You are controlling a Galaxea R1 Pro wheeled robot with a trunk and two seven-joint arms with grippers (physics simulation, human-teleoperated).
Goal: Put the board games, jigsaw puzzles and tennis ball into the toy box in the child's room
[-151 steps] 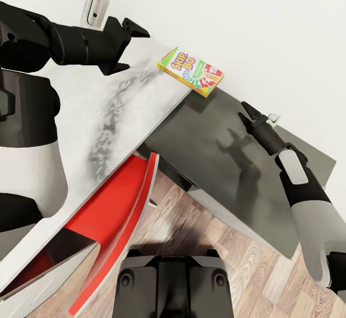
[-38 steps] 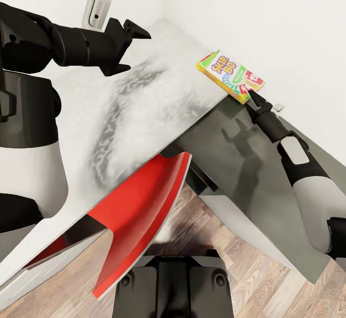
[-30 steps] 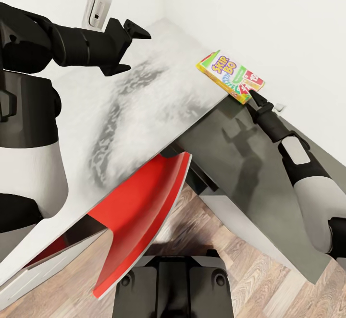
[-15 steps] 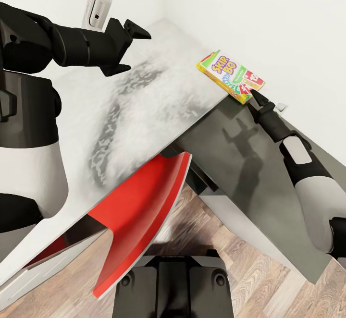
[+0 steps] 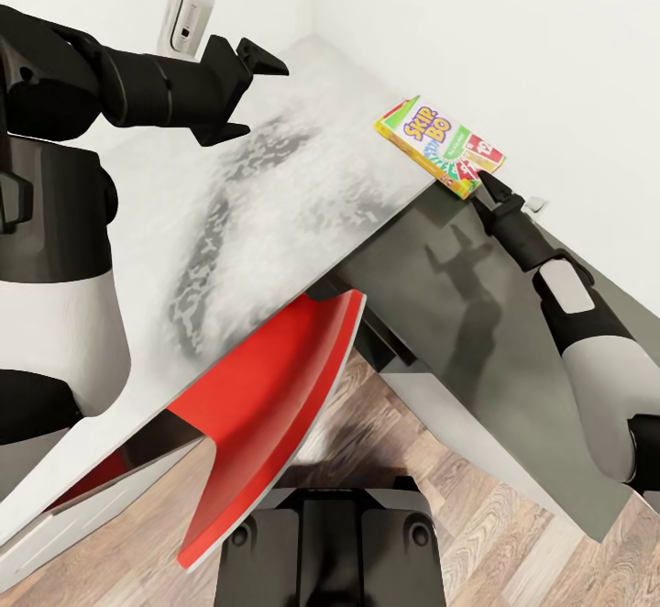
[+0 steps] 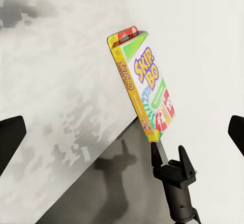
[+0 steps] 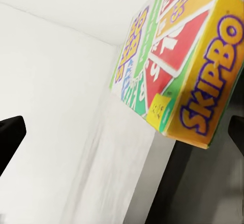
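White wall backed the table. Skip-Bo game lay at the upper top's far edge corner, overhanging. Right gripper spread, empty, just beside it; left gripper open, empty, well apart. Red chair tucked below.

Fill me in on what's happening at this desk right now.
The robot is going for the Skip-Bo box, which lies at the end of the light-grey desk top, overhanging the lower dark top. The right end effector, open, sits just at the box's near corner without gripping it. The left end effector hangs open above the desk, holding nothing.
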